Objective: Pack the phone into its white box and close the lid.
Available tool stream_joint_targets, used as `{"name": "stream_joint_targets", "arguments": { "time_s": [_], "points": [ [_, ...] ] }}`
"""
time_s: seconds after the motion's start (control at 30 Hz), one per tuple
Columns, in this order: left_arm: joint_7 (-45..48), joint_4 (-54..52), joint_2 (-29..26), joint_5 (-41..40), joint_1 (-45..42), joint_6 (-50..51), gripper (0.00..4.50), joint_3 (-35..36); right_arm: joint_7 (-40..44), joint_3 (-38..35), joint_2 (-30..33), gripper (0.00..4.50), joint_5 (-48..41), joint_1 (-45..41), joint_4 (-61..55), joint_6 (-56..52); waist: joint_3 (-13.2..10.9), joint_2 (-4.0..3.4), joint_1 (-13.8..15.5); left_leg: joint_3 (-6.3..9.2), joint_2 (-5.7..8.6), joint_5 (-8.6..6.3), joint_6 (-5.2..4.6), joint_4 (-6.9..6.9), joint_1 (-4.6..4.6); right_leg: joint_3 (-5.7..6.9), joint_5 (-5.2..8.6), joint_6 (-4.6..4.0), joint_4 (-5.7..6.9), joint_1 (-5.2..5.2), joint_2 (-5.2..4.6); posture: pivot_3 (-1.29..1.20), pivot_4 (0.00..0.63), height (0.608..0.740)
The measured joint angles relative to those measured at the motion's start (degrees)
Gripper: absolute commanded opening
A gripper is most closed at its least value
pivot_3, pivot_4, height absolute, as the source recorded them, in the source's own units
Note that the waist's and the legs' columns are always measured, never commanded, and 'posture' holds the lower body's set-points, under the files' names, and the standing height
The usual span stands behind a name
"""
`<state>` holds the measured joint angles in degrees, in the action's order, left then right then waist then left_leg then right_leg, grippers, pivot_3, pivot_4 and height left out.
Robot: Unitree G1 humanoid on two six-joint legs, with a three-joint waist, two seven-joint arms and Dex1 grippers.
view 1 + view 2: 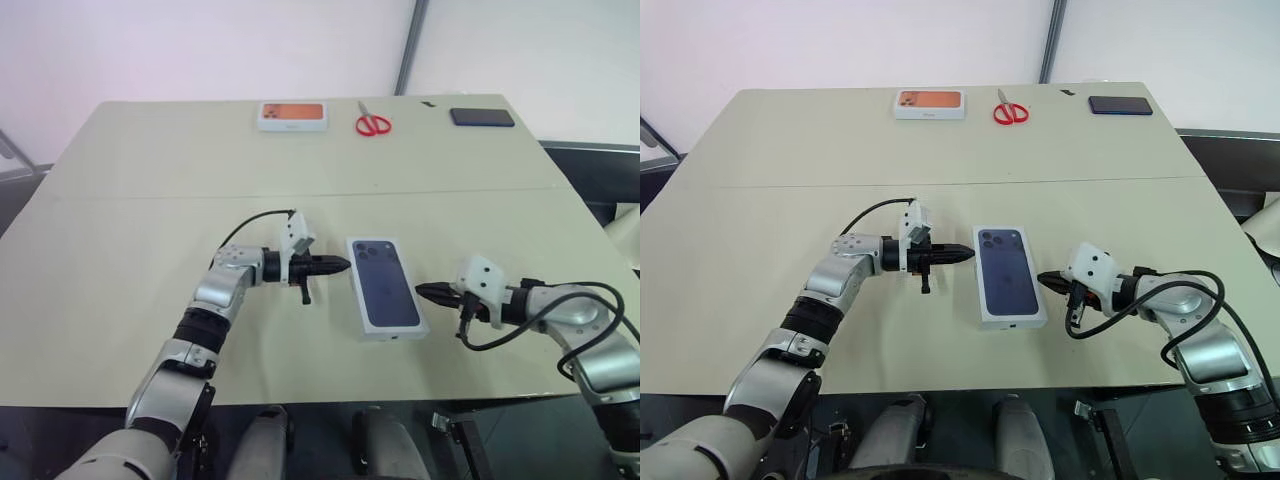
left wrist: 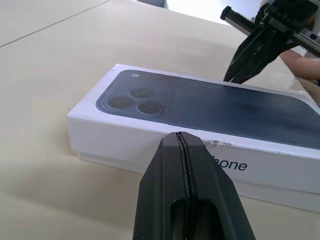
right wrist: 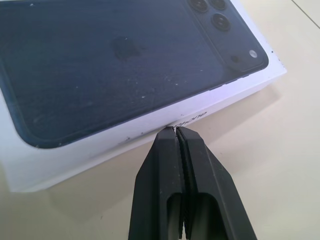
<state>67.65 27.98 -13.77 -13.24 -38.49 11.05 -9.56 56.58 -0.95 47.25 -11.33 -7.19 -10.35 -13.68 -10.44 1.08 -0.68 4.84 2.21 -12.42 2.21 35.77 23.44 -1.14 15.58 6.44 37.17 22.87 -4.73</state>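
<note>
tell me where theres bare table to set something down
The wide band between the closed white box and the far row is bare, as is the table's left part beyond the left arm. Crowded: both shut end effectors, left and right, flank the box; orange-picture box, scissors and dark rectangle line the far edge.

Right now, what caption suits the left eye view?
Two shut hands, left and right, flank the closed white phone box on the table.
</note>
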Motion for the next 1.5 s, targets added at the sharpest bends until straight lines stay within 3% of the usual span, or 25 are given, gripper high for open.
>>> {"name": "stream_joint_targets", "arguments": {
  "time_s": [0.27,0.5,0.8,1.03,1.2,1.33,1.5],
  "points": [
    [-1.4,0.0,0.6,-4.0,-3.4,4.0,0.00,4.1,0.1,-2.0,-0.3,0.07,-1.8,-5.7,2.1,-1.4,0.0,0.00,0.0,0.01,0.00,0.00,-0.01,0.07,0.00,0.01,0.00,0.00,0.01,-0.03,0.00,0.00,0.150,0.740],
    [-3.4,0.1,5.6,-7.3,-6.9,5.8,0.00,5.9,0.1,-0.6,-2.9,0.07,-5.4,-6.1,-1.8,-5.6,0.0,0.01,0.1,0.05,0.03,-0.04,-0.06,0.17,0.02,0.08,0.00,0.01,0.00,-0.10,-0.01,0.00,0.150,0.740],
    [-2.5,4.7,5.5,0.3,-2.8,3.0,0.00,-3.0,2.8,6.3,0.9,0.07,1.2,0.9,-5.9,1.0,0.0,0.01,-0.1,0.04,-0.01,-0.14,-0.22,0.18,-0.15,0.07,0.01,0.01,-0.01,-0.25,0.06,0.00,0.150,0.740],
    [-1.6,4.4,3.9,1.3,-2.9,2.5,0.00,-3.1,2.2,6.8,-0.5,0.07,2.0,-1.7,-4.2,0.8,0.2,0.11,-0.1,0.05,-0.04,-0.16,-0.23,0.20,-0.30,0.05,0.01,0.01,-0.05,-0.43,0.05,0.00,0.150,0.740],
    [-5.7,6.0,6.2,1.2,-3.5,-0.3,0.00,-0.7,-2.2,6.4,-4.5,0.07,2.0,-8.6,1.0,-1.0,0.1,0.08,0.1,0.06,-0.02,-0.16,-0.23,0.28,-0.06,0.04,0.00,0.01,0.00,-0.17,-0.01,0.00,0.150,0.740],
    [-8.9,9.9,7.7,1.2,-7.5,-1.8,0.00,1.8,-6.4,6.8,-6.3,0.07,5.7,-13.4,6.0,1.4,0.1,0.10,0.2,0.05,0.04,-0.16,-0.23,0.26,-0.01,0.07,0.01,0.02,-0.03,-0.15,-0.01,0.00,0.150,0.740],
    [-9.7,11.8,8.3,1.6,-7.1,-1.1,0.00,1.5,-9.3,10.2,-7.4,0.07,12.0,-12.6,9.0,6.3,0.1,0.09,0.0,0.01,0.06,-0.16,-0.24,0.26,-0.04,0.05,0.01,0.03,0.02,-0.15,-0.02,0.00,0.150,0.740]
  ]
}}
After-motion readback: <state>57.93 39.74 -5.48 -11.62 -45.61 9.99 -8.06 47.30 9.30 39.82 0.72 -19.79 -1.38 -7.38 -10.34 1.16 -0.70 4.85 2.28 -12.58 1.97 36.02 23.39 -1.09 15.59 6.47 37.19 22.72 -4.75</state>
